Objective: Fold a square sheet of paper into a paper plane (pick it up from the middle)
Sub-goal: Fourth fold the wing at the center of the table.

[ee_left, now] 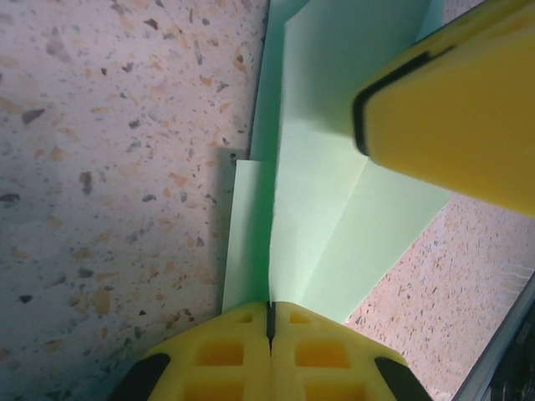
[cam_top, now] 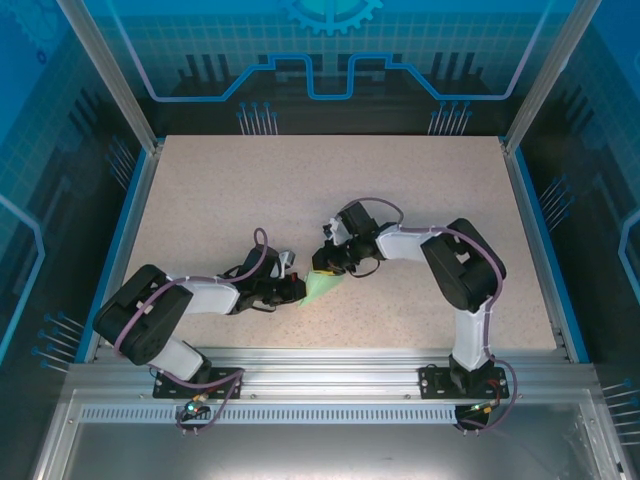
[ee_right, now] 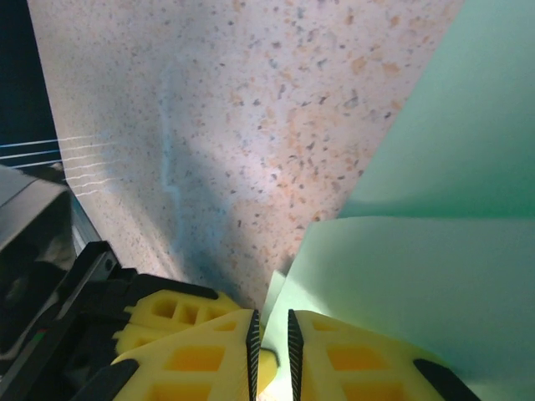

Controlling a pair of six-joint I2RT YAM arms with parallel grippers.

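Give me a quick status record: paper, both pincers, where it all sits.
paper: pale green paper plane, partly folded, centre crease visible
left pincer: shut on the paper's centre crease
right pincer: part open beside the same paper, not gripping it
position: paper spans between the two pincers, over the speckled table, toward its near edge

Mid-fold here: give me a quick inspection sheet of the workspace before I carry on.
Surface: speckled beige table.
Job's things: paper plane, pale green, part-folded, held by the left arm.
Clutter: nothing seen.
Hands: left hand shut on the paper's centre crease; right hand part open beside the paper, not gripping it.
Cables: purple leads looped along both arms, off the paper.
Surroundings: blue-lit enclosure walls; aluminium rail at the near edge.
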